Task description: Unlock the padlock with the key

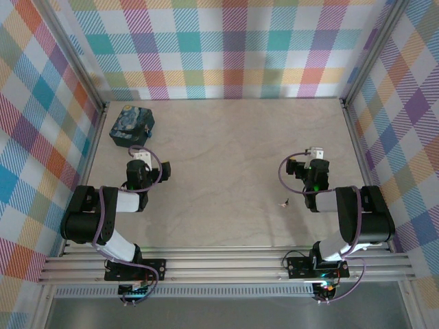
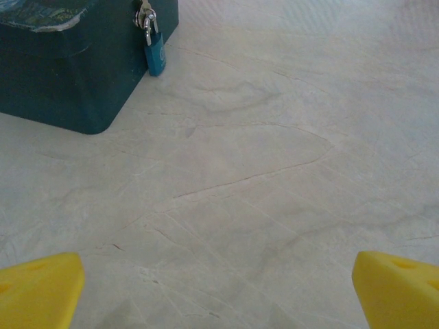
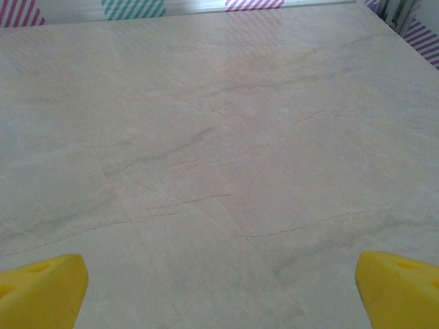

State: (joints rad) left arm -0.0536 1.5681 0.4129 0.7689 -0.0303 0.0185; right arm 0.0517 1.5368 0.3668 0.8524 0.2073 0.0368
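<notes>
While both claws stand wide open and empty, the task looks barely begun. The small blue padlock with a silvery shackle [image 2: 152, 42] hangs, apparently shut, on the front of a dark-blue tin box with a swirling starry-night lid [image 1: 132, 125] at the far left of the pale marble-patterned table [image 1: 226, 137]. The tiny dark-and-silvery metal key [image 1: 283, 203] lies loose on the table, just beside the right arm and nearer the bases than the right gripper [image 3: 219, 291]. The left gripper [image 2: 219, 291] hovers near the box, facing it. Picking up the key, carrying it across, inserting and turning it all remain. Nothing lies between key and lock, but the flat key may be awkward to pinch, and the dangling padlock may swing against the box wall
</notes>
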